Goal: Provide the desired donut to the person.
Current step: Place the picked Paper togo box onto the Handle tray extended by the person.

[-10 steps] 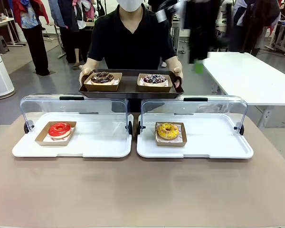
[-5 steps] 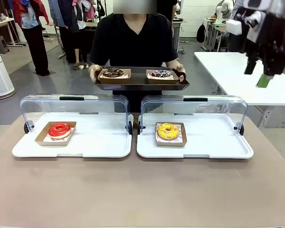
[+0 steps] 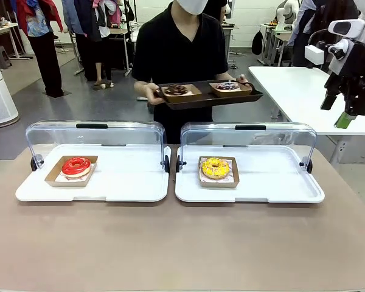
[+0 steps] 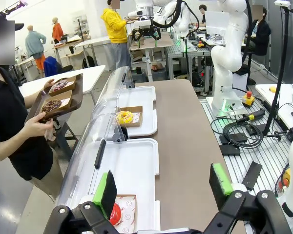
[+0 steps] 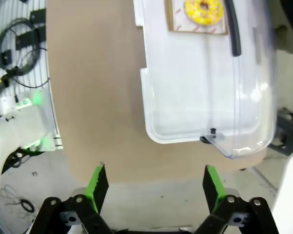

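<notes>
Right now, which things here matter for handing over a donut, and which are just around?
Part of the job:
- red donut
- yellow donut
- the person holding a dark tray
- right gripper, open
- left gripper, open

Just around:
- white side table
- hanging clothes

Grey floor (image 3: 79,103), white side table (image 3: 304,97), hanging clothes rack (image 3: 91,18)

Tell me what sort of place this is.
Probably a robotics lab staging a donut counter: other robot arms at work tables, cables on the floor, and two lidded display trays holding donuts.
</notes>
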